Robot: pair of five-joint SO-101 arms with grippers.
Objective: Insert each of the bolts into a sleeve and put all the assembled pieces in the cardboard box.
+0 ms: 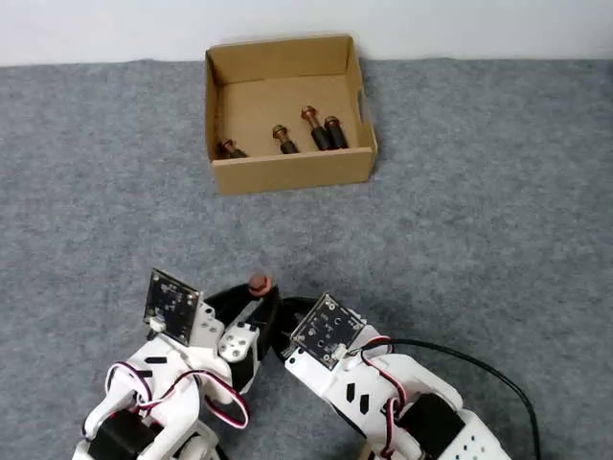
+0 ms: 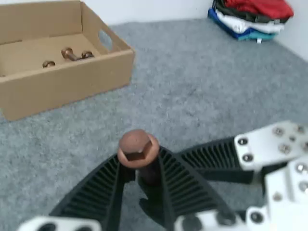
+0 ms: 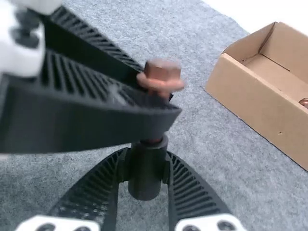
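Observation:
A copper bolt is held head-up near the table's front edge. My left gripper is shut on the bolt just under its hex head. In the right wrist view the bolt stands above a black sleeve, its shank entering the sleeve's top. My right gripper is shut on that sleeve from below. The two grippers meet between the arms in the high view. The cardboard box stands at the back with several assembled pieces lying inside.
Grey carpet covers the table between the arms and the box. A black cable trails from the right arm. A pile of folded clothes lies far off beyond the carpet.

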